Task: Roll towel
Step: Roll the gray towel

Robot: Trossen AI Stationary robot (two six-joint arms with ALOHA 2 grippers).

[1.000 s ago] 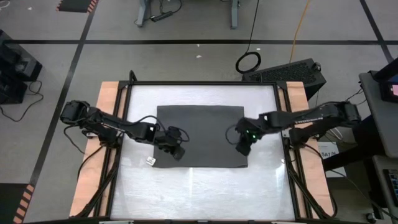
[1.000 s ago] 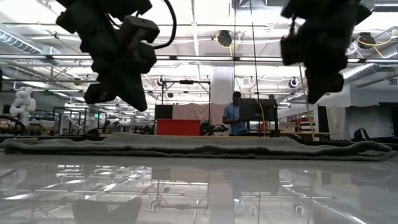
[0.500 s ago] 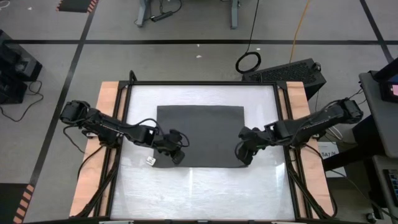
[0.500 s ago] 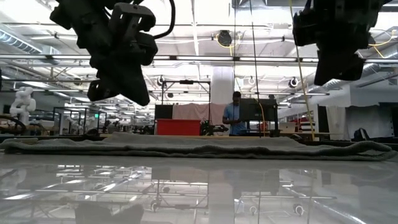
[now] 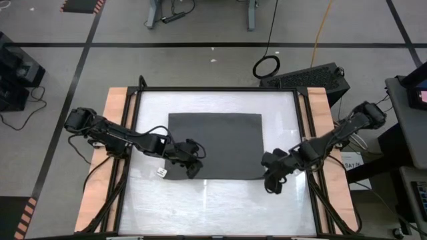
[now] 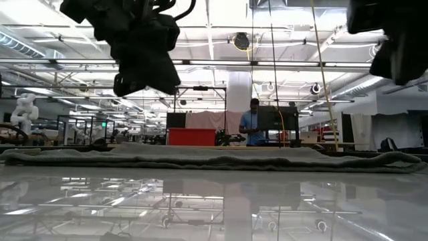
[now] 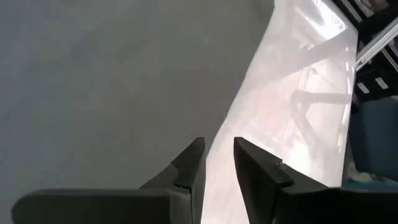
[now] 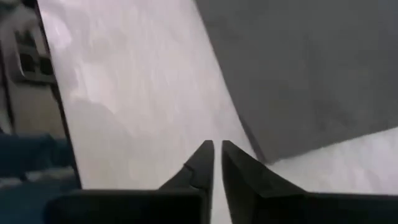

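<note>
The left gripper (image 5: 193, 168) hangs above the towel's near left corner, about a third of the way across the table from its left edge. In its wrist view its two dark fingers (image 7: 190, 167) stand slightly parted with a clear gap between them, grasping nothing, with the towel's edge just under them. The right gripper (image 5: 272, 186) hangs over bare tabletop just off the towel's near right corner, towards the table's right edge. In its wrist view its fingers (image 8: 203, 163) show only a thin slit between them and nothing is held; they are not fully closed. In the level view both grippers sit high, clear of the cloth.

The towel (image 5: 217, 143), a plain dark grey cloth, lies flat and unrolled in the middle of the table (image 5: 213, 203), nearer its far edge than its near edge. A small white tag (image 5: 161, 173) sticks out from its near left corner, beside the left gripper. The tabletop is white and glossy, with wooden strips along its left and right sides.

Beyond the table's far edge, deep in the room, a person (image 6: 251, 124) stands.
</note>
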